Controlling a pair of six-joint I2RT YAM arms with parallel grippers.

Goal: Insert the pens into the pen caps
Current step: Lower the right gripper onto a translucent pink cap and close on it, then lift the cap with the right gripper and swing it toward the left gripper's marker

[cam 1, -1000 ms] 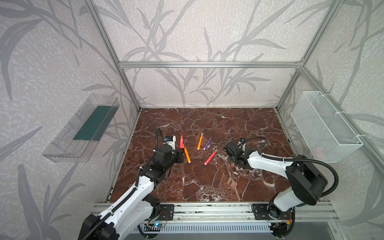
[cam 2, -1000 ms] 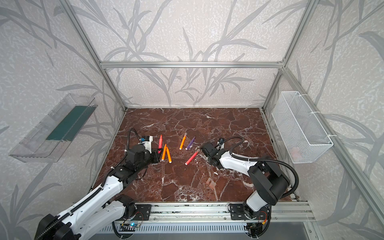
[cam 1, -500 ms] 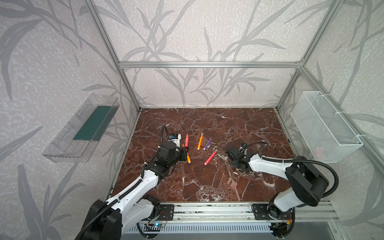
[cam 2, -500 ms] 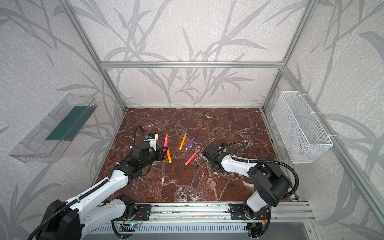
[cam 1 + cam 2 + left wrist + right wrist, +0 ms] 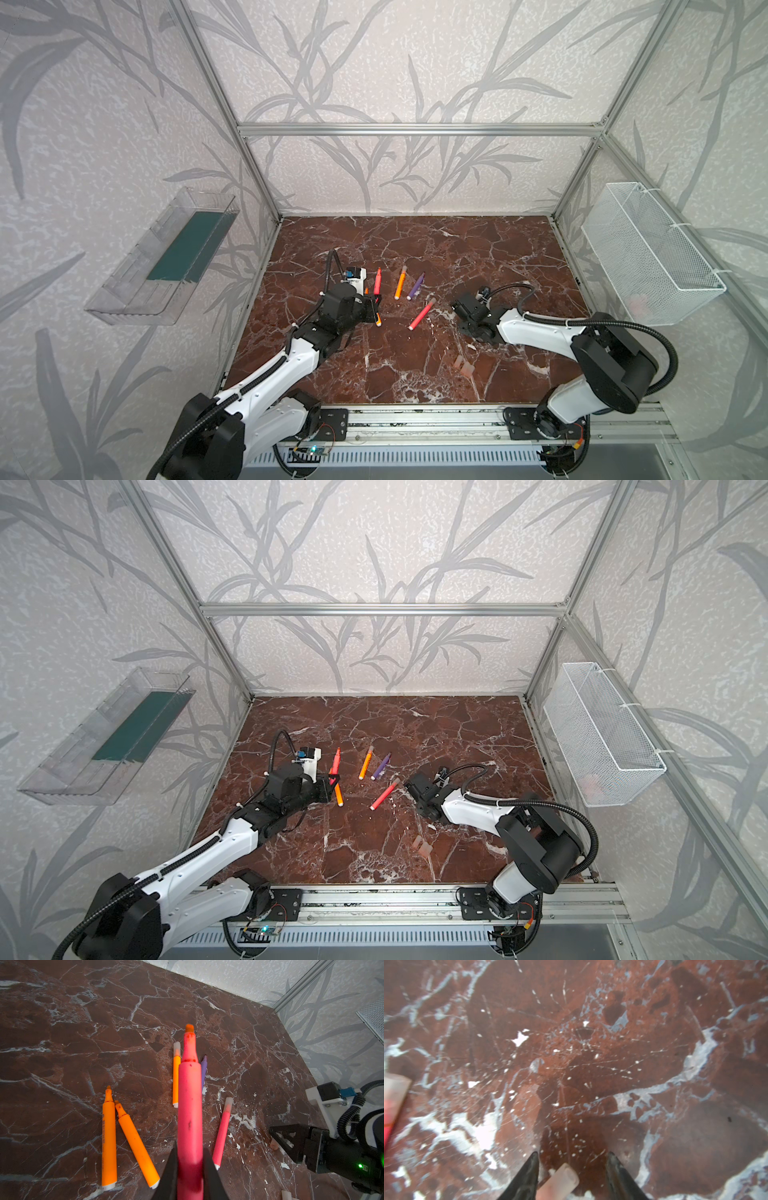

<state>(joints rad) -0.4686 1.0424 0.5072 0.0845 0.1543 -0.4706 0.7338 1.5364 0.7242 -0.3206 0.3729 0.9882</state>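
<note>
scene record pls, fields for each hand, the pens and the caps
left hand: shut on held pen, red, uncapped, off the table
right hand: open, low, cap lying between its jaws
done: capped orange pen, capped red pen
bare on table: two orange pens
unclear: purple pen, tip too small to tell
spare: two loose caps near the front

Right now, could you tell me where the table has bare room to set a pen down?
Bare marble table runs along the back wall, behind the pens, and at the front between the left arm and two loose pen caps. The middle is crowded: pens, the left gripper holding a pink pen, the right gripper.
</note>
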